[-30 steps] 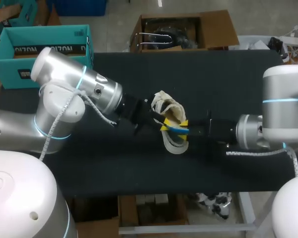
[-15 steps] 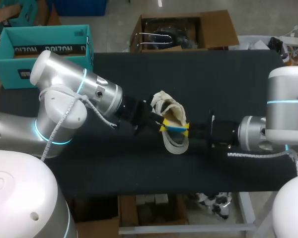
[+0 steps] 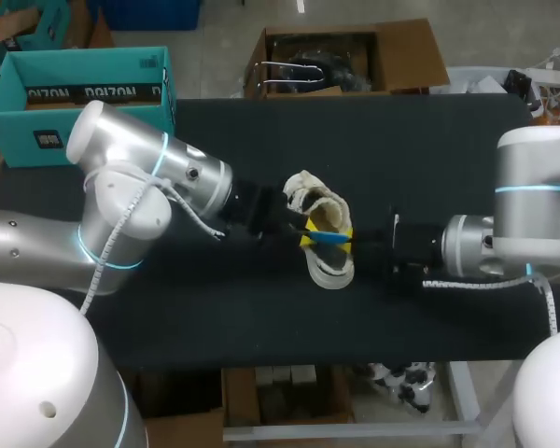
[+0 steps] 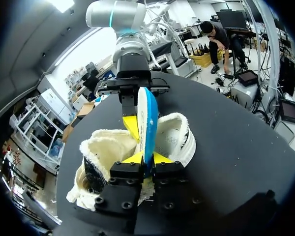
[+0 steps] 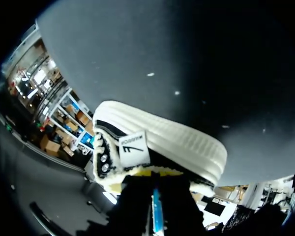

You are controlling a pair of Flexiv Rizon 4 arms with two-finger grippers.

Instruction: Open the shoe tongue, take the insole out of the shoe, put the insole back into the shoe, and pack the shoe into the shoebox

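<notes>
A cream shoe (image 3: 319, 210) lies in the middle of the black table (image 3: 429, 149). Above its opening a blue insole (image 3: 327, 238) stands on edge, held from both ends. My left gripper (image 3: 305, 235) is shut on the near end of the insole (image 4: 147, 113), with the fleecy shoe (image 4: 103, 152) just under its yellow tips (image 4: 146, 158). My right gripper (image 4: 139, 125) is shut on the far end. In the right wrist view the shoe's ribbed sole and white side label sit ahead of the right gripper (image 5: 155, 186), and the insole (image 5: 156, 214) runs between its fingers. The teal shoebox (image 3: 84, 93) stands open at the back left.
Both arms meet over the shoe from opposite sides, the left arm (image 3: 159, 173) low across the table's left half, the right arm (image 3: 467, 247) across its right half. Bare black tabletop lies in front of and behind the shoe.
My right gripper has closed on the insole's far end. The left arm's big joints have shifted slightly; shoe and insole stay in place.
</notes>
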